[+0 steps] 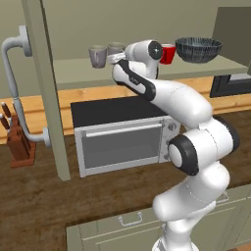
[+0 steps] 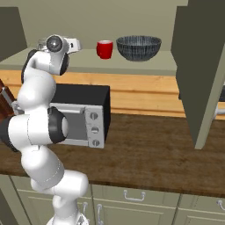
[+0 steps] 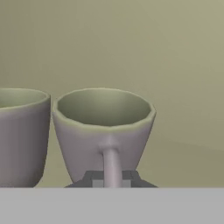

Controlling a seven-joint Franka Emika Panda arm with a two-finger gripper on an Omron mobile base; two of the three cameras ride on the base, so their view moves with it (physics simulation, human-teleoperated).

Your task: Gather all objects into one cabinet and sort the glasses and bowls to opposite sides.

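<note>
Two grey handled mugs stand side by side at the left of the cabinet shelf (image 1: 73, 73): one mug (image 3: 105, 124) faces me handle-first, the other mug (image 3: 19, 135) is just left of it, almost touching. My gripper (image 3: 111, 179) is shut on the nearer mug's handle (image 3: 111, 164), dark tips on either side of it. From the left base view the gripper (image 1: 117, 58) sits at the right mug (image 1: 116, 48), beside the left mug (image 1: 98, 55). The red cup (image 1: 168, 53) and the wide dark ribbed bowl (image 1: 198, 49) stand to the right on the same shelf.
The open cabinet door (image 1: 46, 88) with its long pale handle (image 1: 11, 68) hangs at the left; another door (image 2: 197, 66) hangs at the right. A silver toaster oven (image 1: 122, 137) sits on the wooden counter below the shelf, a knife block (image 1: 19, 139) to its left.
</note>
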